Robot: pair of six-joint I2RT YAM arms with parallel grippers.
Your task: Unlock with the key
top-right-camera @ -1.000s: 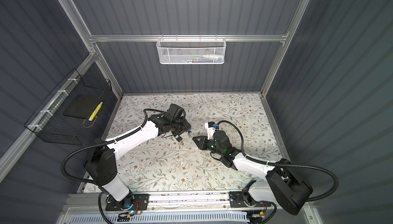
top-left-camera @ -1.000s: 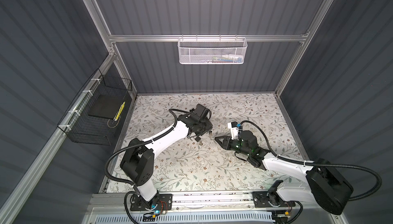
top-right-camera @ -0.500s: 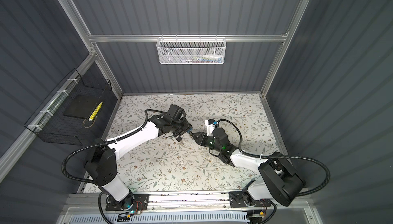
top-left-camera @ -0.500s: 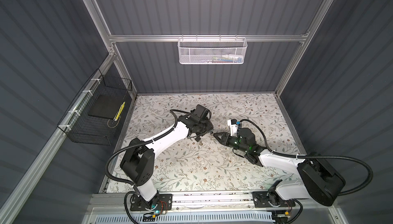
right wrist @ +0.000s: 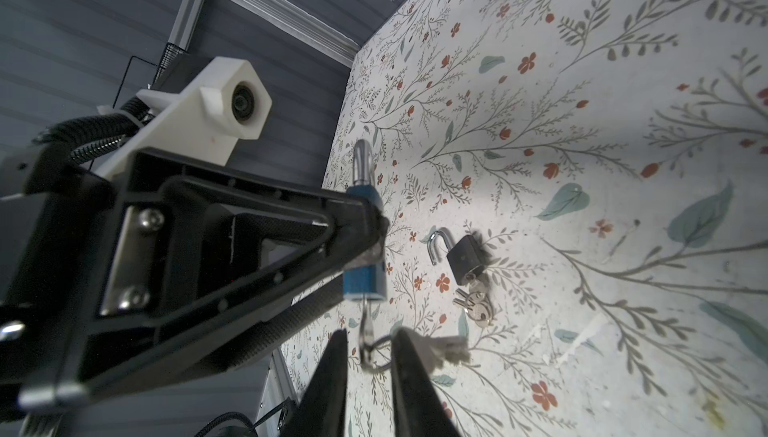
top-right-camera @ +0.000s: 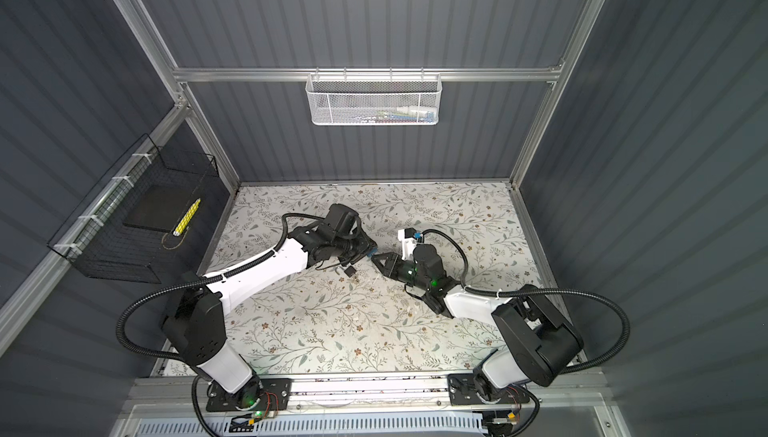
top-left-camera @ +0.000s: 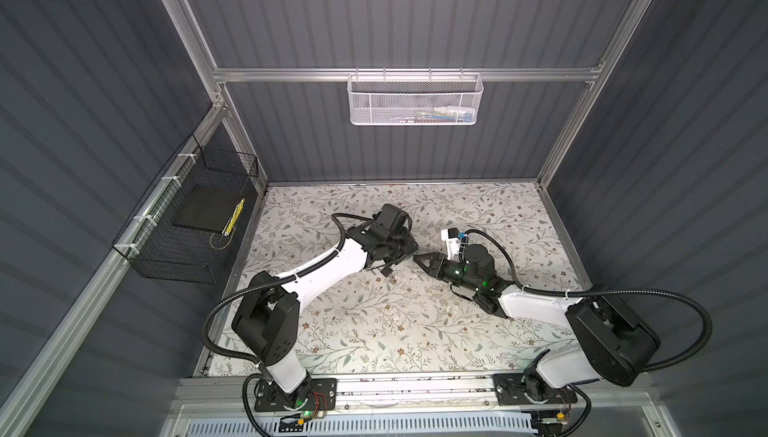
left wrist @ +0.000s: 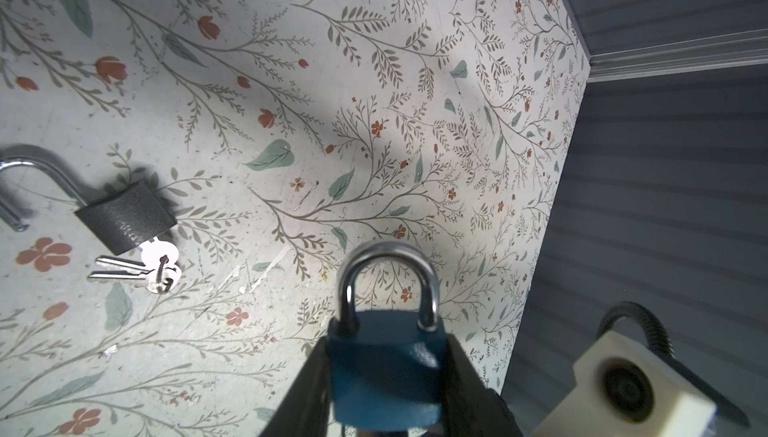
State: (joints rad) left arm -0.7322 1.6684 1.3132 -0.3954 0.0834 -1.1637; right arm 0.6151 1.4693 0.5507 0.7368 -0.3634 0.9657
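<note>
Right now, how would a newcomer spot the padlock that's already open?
Look at the flowered tabletop, near its middle. There the dark grey padlock lies flat, its shackle swung open and a bunch of silver keys at its base. The blue padlock nearby is held in the air, shackle closed.

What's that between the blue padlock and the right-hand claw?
A key pokes out of the blue padlock at its keyhole end, its ring dangling between the parted jaws of the right gripper. The right wrist view shows it.

No legible text, brand, number or sign on the blue padlock (left wrist: 386,372), black padlock (left wrist: 124,217) or keys (left wrist: 154,255)
</note>
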